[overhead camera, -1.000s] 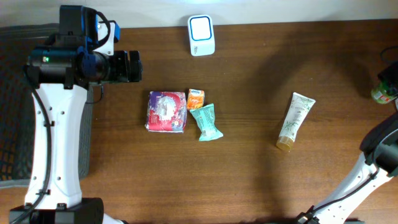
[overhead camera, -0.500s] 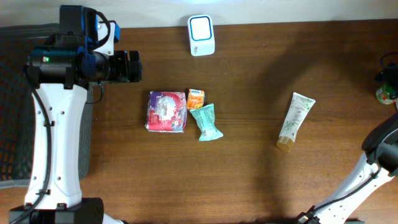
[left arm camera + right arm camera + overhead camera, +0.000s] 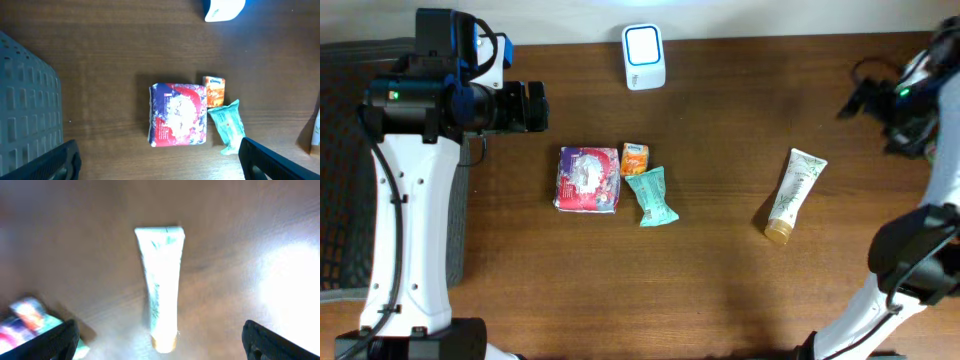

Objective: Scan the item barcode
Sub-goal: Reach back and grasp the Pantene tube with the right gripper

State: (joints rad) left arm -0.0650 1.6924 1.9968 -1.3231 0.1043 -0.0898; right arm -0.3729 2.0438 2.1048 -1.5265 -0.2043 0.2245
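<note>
A white scanner (image 3: 644, 57) stands at the table's back edge, also at the top of the left wrist view (image 3: 224, 9). Three items lie together mid-table: a red and purple packet (image 3: 588, 179) (image 3: 178, 114), a small orange pack (image 3: 634, 159) (image 3: 214, 91) and a teal packet (image 3: 651, 196) (image 3: 227, 126). A white tube (image 3: 795, 195) (image 3: 161, 300) lies alone to the right. My left gripper (image 3: 533, 107) (image 3: 160, 170) hangs open to the packets' upper left. My right gripper (image 3: 875, 118) (image 3: 160, 347) is open above the table, up and right of the tube, holding nothing.
A grey mesh basket (image 3: 340, 180) (image 3: 25, 100) sits off the table's left side. The blurred packets (image 3: 25, 322) show at the lower left of the right wrist view. Bare wood lies between the packets and the tube.
My right arm has swung in from the far right edge to a place above the table near the tube, and its jaws have opened wide. The left arm has not moved.
</note>
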